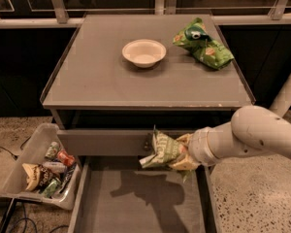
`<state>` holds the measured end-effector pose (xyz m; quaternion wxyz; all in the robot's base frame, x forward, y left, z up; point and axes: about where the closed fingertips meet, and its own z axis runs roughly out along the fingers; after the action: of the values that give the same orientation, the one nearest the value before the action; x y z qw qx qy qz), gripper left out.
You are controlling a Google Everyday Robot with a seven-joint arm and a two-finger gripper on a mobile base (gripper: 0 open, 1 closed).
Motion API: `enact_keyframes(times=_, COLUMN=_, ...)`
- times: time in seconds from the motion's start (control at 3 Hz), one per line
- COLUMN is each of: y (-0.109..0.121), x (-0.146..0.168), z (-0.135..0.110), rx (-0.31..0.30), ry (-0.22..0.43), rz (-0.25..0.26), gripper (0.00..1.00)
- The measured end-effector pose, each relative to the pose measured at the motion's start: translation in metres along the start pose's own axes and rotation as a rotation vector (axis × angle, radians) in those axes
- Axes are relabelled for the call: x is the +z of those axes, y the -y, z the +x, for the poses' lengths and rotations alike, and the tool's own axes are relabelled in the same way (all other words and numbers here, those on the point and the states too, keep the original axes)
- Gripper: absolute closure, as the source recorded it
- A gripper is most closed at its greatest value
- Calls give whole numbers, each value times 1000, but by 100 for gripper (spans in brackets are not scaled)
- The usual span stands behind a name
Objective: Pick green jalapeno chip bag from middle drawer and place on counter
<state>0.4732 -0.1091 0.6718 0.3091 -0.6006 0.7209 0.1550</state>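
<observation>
The green jalapeno chip bag is a wrinkly olive-green foil bag. My gripper is shut on it and holds it in the air, above the back of the open middle drawer and in front of the closed drawer front. My white arm comes in from the right. The bag's shadow lies on the drawer's flat grey floor. The counter is the grey cabinet top just above and behind the bag.
A white bowl stands on the counter near its middle back. A brighter green bag lies at the back right. A grey bin with several snack packs stands on the floor at the left.
</observation>
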Motion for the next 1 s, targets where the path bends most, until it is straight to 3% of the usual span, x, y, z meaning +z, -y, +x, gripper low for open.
enact_keyframes(times=0.33, y=26, x=-46, z=-50, rx=-35, ry=-35, rz=104, gripper=100)
enact_keyframes(times=0.67, y=40, x=-95, z=-100, rx=-82, ry=-47, rz=171, gripper=100)
enact_keyframes(times=1.0, y=40, x=-95, z=-104, rx=-94, ry=-57, rz=168, gripper=100)
